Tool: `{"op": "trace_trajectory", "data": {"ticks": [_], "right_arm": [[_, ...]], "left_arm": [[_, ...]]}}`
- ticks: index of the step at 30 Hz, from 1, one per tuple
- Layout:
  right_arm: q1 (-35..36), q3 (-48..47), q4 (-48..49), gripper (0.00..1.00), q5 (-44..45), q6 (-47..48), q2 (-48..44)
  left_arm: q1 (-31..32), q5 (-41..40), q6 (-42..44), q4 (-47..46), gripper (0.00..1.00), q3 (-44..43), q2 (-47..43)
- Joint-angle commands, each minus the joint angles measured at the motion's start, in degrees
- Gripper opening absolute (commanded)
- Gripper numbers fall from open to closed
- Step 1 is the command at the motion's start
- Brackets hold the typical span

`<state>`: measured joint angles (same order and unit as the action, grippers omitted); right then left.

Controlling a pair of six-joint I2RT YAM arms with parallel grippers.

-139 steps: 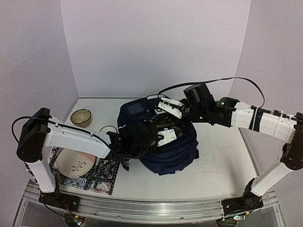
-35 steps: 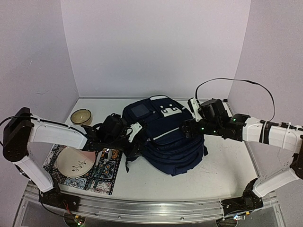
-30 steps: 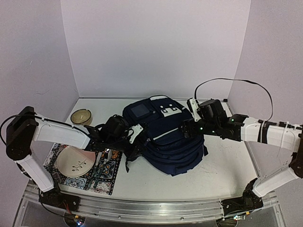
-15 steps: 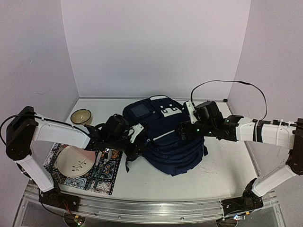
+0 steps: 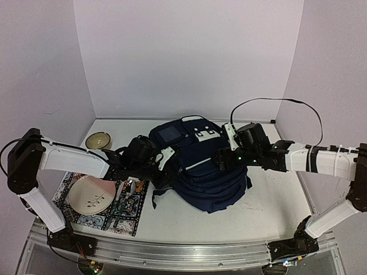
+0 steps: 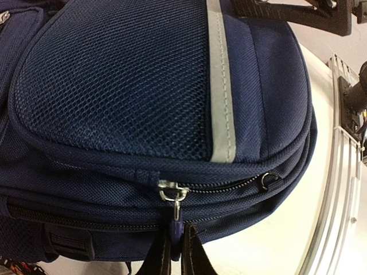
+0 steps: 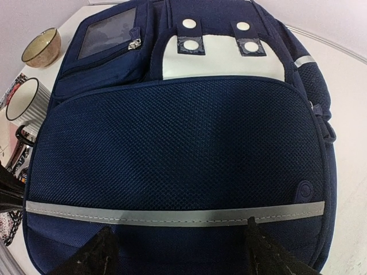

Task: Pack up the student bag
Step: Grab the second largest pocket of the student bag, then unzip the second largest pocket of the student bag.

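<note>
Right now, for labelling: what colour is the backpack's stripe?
Silver-grey stripe; right wrist view shows it best.

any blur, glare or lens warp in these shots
Left wrist: the student bag and its zipper pull are sharp, the left gripper is dark and soft, the metal rail at right bows from lens warp. Right wrist: the bag bulges fisheye-style, its grey stripe is bright but not blown out, the right gripper is blurred. Top external: even, soft light; dark bag and grippers blend.
</note>
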<state>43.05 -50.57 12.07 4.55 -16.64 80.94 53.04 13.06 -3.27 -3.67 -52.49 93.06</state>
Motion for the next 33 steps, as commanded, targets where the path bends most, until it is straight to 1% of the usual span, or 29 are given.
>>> {"op": "trace_trajectory", "data": {"ticks": [1, 2, 7, 12, 16, 20, 25, 28, 33], "right_arm": [[0.0, 0.4, 0.6, 0.75, -1.3, -1.0, 1.0], [0.0, 0.4, 0.7, 0.75, -1.5, -1.2, 1.2], [0.1, 0.4, 1.2, 0.73, -2.1, -2.3, 2.5], [0.6, 0.0, 1.7, 0.72, -1.8, -3.2, 3.5], [1.2, -0.6, 1.7, 0.71, -1.1, -4.0, 3.9], [1.6, -0.4, 1.7, 0.71, 0.5, -4.9, 3.6], [2.3, -0.6, 1.7, 0.70, 1.9, -5.5, 4.1], [2.8, -1.0, 1.7, 0.70, 3.0, -5.8, 4.2], [3.2, -0.8, 0.9, 0.70, 5.8, -5.6, 1.7]], "left_arm": [[-0.4, 2.2, -1.4, -2.6, 0.02, -1.8, -0.9], [-0.4, 2.8, -1.9, -2.6, 0.00, -1.6, -1.3], [0.2, 6.6, -5.6, -2.6, 0.00, -0.7, -3.8], [4.2, 5.5, -8.0, -2.5, 0.00, -0.6, -4.5], [7.4, 3.2, -8.6, -0.9, 0.00, -1.7, -2.3], [9.0, 1.1, -10.2, 1.7, 0.00, -3.7, -0.8], [11.7, 2.0, -14.2, 1.8, 0.00, -8.9, 1.4], [12.8, 2.3, -17.3, 2.8, 0.03, -11.6, 4.5], [12.9, 0.2, -22.5, 2.9, 0.07, -11.9, 5.7]]}}
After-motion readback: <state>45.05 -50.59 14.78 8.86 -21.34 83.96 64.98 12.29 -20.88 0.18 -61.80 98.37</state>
